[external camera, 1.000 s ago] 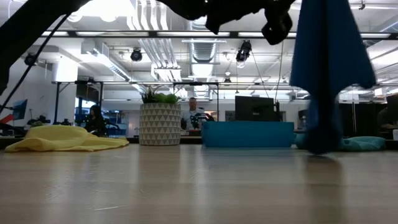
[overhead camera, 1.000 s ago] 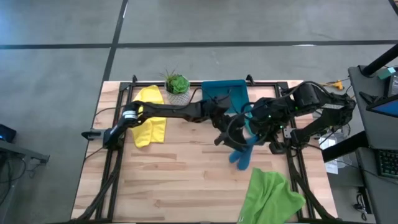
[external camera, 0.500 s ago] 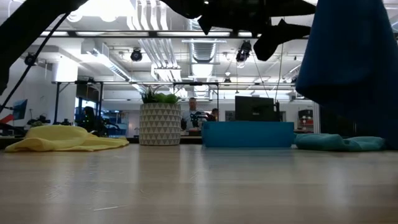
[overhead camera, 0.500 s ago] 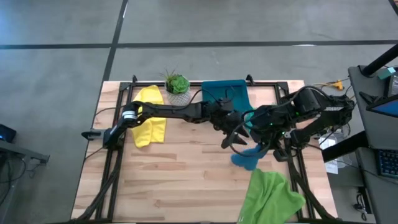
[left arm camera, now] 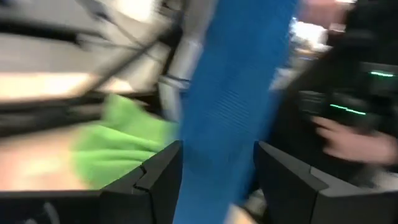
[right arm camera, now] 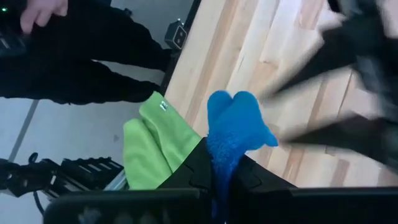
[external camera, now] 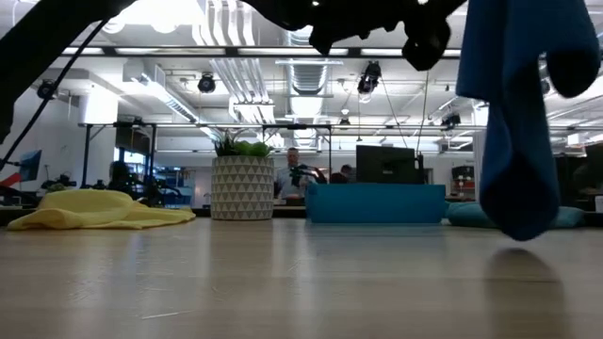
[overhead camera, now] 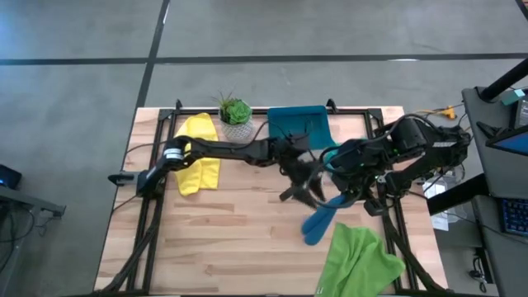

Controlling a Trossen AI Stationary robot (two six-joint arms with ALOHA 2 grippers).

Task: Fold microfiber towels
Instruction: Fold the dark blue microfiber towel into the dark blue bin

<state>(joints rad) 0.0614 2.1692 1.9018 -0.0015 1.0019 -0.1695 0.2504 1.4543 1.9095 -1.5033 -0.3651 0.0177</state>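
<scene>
A blue towel (external camera: 513, 122) hangs at right above the wooden counter (external camera: 283, 282); a yellow towel (external camera: 99, 211) lies far left, beside a potted plant (external camera: 242, 179) and teal tray (external camera: 375, 202).

This is a robotics lab set in a large open industrial office. The high view shows a light wooden table (overhead camera: 223, 223) on a black metal frame (overhead camera: 151, 216), standing on a polished grey concrete floor (overhead camera: 74, 49) crossed by dark seams. Level across the table, the low view shows a high exposed ceiling with white ducts (external camera: 229, 71), pipes and strip lights, desks with a dark monitor (external camera: 387, 165), and people seated at workstations (external camera: 293, 172) far behind. A potted plant (external camera: 242, 179) stands at the table's far edge. At the right of the high view, another desk with equipment (overhead camera: 505, 124) stands beside the table.
</scene>
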